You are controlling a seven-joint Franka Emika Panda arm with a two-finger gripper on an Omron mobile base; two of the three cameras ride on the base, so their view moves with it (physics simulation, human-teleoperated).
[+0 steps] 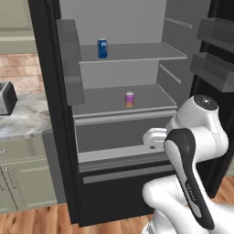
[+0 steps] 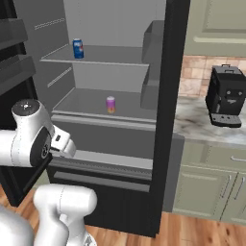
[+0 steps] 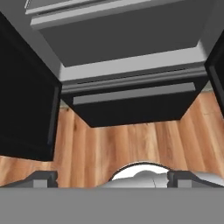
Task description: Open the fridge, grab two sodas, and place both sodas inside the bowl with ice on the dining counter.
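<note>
The white arm is folded low, its pincer (image 3: 112, 177) pointing downward with jaws spread wide, holding nothing.

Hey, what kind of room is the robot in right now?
A home kitchen, by the look of it. An open black fridge holds a blue can and a pink can, pale green cabinets sit under a marble counter, and a coffee machine and a toaster stand on it.

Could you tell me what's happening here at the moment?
The robot arm stands before the fridge, whose doors are already open. The blue soda sits on the upper shelf and the pink soda on the shelf below, both untouched. The gripper is open and empty, pointing down toward the bottom drawer and wooden floor.
</note>
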